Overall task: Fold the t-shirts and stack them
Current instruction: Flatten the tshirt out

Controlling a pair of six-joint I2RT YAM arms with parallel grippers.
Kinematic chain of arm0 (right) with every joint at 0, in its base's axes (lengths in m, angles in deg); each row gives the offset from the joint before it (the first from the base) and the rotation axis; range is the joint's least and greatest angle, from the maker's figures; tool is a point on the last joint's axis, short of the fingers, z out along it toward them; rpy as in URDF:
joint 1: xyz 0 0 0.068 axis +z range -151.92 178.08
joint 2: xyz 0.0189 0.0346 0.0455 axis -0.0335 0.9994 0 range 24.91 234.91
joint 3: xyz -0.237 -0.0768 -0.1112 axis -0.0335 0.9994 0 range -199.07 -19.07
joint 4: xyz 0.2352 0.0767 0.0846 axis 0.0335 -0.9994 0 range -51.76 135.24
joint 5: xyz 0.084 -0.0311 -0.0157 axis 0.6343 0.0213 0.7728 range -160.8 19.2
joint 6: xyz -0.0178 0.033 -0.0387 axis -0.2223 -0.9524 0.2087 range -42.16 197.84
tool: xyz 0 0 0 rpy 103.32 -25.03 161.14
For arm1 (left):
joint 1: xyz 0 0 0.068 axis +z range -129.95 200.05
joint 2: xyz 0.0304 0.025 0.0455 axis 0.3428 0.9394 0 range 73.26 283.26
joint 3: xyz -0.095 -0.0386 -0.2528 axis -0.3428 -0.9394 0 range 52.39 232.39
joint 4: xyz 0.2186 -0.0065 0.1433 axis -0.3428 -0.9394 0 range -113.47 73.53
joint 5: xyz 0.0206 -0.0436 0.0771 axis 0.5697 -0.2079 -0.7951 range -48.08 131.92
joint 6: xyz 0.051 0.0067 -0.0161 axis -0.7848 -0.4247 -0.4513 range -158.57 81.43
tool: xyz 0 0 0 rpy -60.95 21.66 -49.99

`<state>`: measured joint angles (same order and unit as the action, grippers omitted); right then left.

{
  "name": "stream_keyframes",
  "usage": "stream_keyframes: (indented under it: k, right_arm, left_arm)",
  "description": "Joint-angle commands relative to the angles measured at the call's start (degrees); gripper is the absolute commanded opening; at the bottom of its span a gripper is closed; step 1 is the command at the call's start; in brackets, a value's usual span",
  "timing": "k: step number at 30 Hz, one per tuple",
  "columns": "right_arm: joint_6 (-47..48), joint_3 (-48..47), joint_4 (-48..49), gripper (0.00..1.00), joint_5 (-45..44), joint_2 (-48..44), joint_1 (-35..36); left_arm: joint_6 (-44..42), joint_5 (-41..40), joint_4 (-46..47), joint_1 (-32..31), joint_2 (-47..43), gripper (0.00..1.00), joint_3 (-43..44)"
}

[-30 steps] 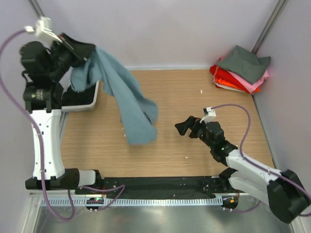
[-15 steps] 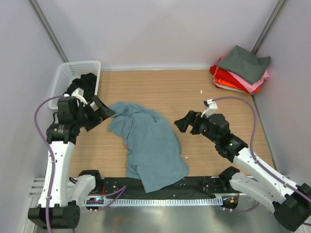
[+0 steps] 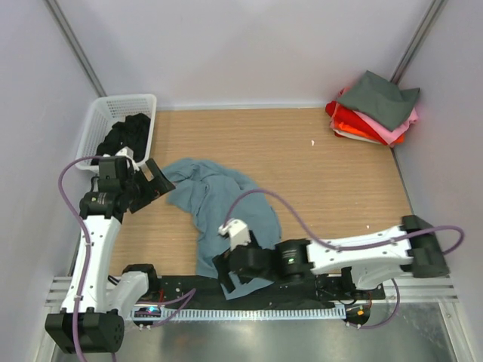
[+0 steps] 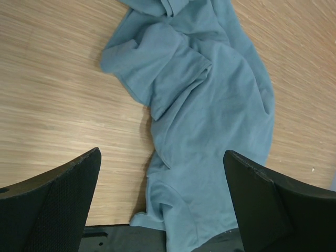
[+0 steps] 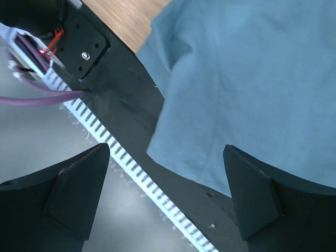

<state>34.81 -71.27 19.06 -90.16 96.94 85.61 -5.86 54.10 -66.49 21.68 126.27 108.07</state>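
One dusty blue-grey t-shirt (image 3: 226,211) lies at centre left on the worktop (image 3: 332,196). The upper-right stack shows one dark grey t-shirt (image 3: 377,96), one pink t-shirt (image 3: 394,134) and red-orange cloth (image 3: 353,119) whose layers cannot be counted. One white lattice basket (image 3: 124,99) at upper left holds black cloth (image 3: 124,136), count unclear. There are two hands: left hand (image 3: 153,187) and right hand (image 3: 226,277).

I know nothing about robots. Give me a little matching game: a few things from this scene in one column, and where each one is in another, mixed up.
Things:
1. blue-grey t-shirt
2. white basket
3. stack of folded t-shirts
4. right gripper

Places:
A. far right corner
B. open, over the shirt's near edge
C. crumpled in the middle
D. far left corner

Pairs: 1-C, 2-D, 3-A, 4-B
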Motion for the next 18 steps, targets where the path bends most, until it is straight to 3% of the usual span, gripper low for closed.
stream_keyframes:
  k: [1,9,14,15,18]
  right_arm:
    - [-2.15,-9.20,-7.48,0.95,-9.47,11.88,4.39]
    - [-2.85,-11.43,-4.15,0.88,-4.99,21.48,5.73]
    - [-2.59,-11.16,-2.22,0.77,-2.53,26.48,5.81]
    - [-2.68,-10.99,-1.95,0.64,-2.44,27.10,5.81]
    - [-3.90,-10.46,-3.79,0.41,-4.89,28.25,5.64]
  left_arm:
    - [-3.17,-4.36,0.18,0.13,-2.21,1.00,-0.48]
    - [-3.88,-4.71,1.15,0.30,-4.32,1.00,-2.51]
    - [-3.71,-4.63,2.12,0.22,-4.59,1.00,-3.30]
    - [-3.71,-4.63,2.21,0.30,-4.50,1.00,-3.38]
    - [-3.71,-4.45,2.12,0.39,-4.41,1.00,-3.30]
